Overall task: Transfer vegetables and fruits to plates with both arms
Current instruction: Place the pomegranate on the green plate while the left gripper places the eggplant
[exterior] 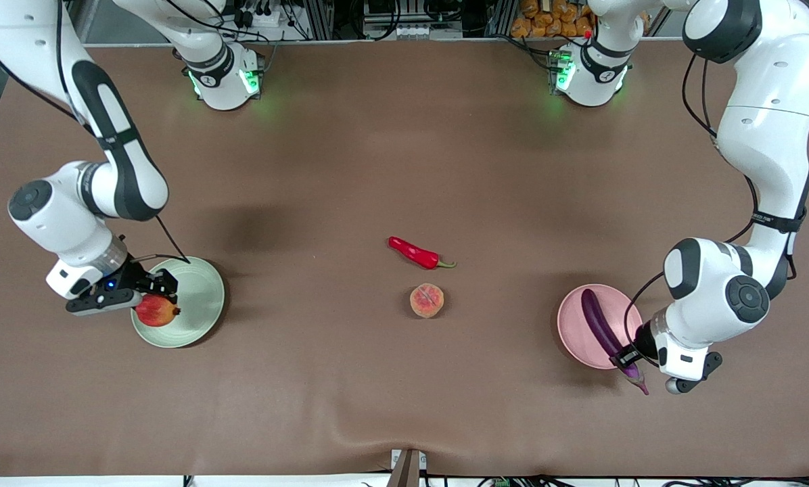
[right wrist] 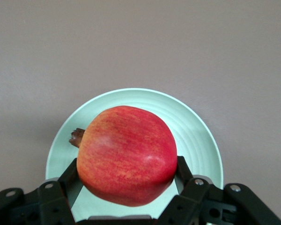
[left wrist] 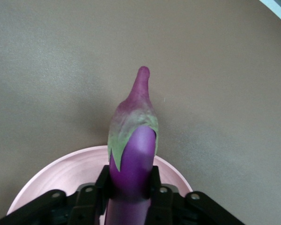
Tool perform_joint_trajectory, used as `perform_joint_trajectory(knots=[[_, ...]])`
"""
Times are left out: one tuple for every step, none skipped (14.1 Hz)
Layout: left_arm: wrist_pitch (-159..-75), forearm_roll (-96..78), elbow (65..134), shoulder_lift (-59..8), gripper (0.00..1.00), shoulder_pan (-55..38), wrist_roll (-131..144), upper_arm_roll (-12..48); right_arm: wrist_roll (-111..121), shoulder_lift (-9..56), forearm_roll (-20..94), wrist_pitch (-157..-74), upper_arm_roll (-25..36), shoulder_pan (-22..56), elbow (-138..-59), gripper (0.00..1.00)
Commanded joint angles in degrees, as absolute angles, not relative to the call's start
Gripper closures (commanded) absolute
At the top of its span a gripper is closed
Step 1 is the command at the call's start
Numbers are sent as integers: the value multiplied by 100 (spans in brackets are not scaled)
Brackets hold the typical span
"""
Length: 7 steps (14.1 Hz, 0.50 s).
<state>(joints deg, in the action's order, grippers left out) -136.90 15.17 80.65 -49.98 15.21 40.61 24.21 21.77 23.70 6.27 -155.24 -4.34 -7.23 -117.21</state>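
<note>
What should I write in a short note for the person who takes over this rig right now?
Left gripper: fingers shut on the eggplant, which lies across the pink plate, stem end past the rim.
Right gripper: fingers shut on the pomegranate over the green plate.
Chili pepper and peach lie on the table midway between the plates, the peach nearer to the front camera.
Done: pomegranate and eggplant brought to plates, not yet released.
Left: release both, then move the chili pepper and peach.
</note>
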Motion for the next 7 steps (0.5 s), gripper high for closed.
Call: perform_joint_trajectory(knots=[[-13623, 1424, 8077, -4887, 0, 1538, 3946, 2399, 3287, 2706, 756, -15785, -571, -861, -11584, 41], [-13588, 1424, 8077, -4852, 0, 1521, 3955, 2408, 3296, 2751, 756, -15768, -563, -870, -11610, 28], [-13527, 1424, 8068, -4799, 0, 1494, 3955, 2408, 3305, 2751, 756, -15733, -563, -931, -11610, 7], [-13335, 1424, 8051, -4712, 0, 1451, 3946, 2408, 3339, 2760, 756, -15732, -571, -1010, -11610, 0], [-13107, 1433, 8033, -4607, 0, 1424, 3946, 2434, 3331, 2760, 756, -15724, -571, -1002, -11602, 0], [-12922, 1433, 8033, -4518, 0, 1406, 3964, 2487, 3331, 2751, 756, -15724, -571, -985, -11593, 0], [-12729, 1424, 8033, -4387, 0, 1276, 3990, 2505, 3322, 2742, 756, -15715, -580, -976, -11575, 0]])
